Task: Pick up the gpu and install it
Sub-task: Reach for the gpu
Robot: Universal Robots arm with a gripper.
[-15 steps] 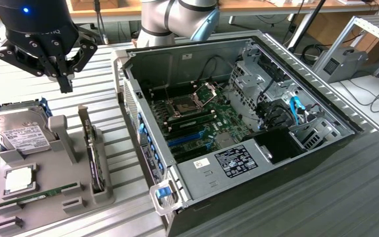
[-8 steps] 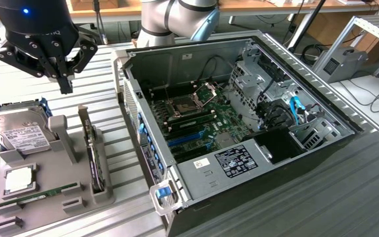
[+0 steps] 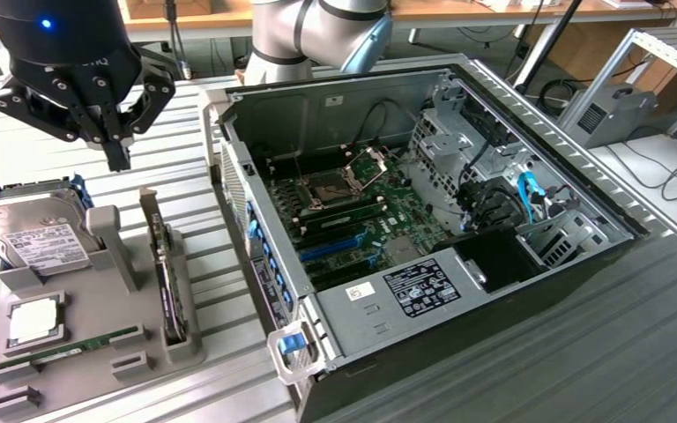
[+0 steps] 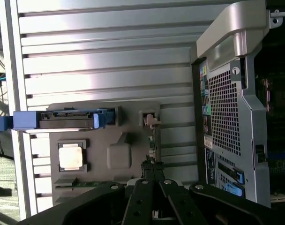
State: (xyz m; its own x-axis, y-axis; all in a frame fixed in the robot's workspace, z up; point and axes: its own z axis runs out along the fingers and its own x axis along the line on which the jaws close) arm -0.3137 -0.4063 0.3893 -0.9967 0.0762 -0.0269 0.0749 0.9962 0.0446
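Along the near edge of the worktop (image 3: 621, 370), a grey holder tray (image 3: 80, 383) carries a green memory stick (image 3: 68, 350) and a processor (image 3: 35, 322). Just beyond them the gpu (image 3: 173, 291) stands on edge in its own slot, with its silver bracket at the far end. A hard drive (image 3: 31, 236) sits beside it toward the exterior view's left. Above that far end hangs the gripper (image 3: 117, 160), clear of the card, jaws pressed together and holding nothing.

The pick-up, as I judge it, wants the jaws opened only a little wider than the card's thin edge and set square across it. They should come straight down over the middle of its length, not the bracket, so the fingers miss the slot walls. A plumb lift should keep the card from binding.

Farther off lies the open computer case (image 3: 574, 256), its blue expansion slots (image 3: 338, 247) facing up.
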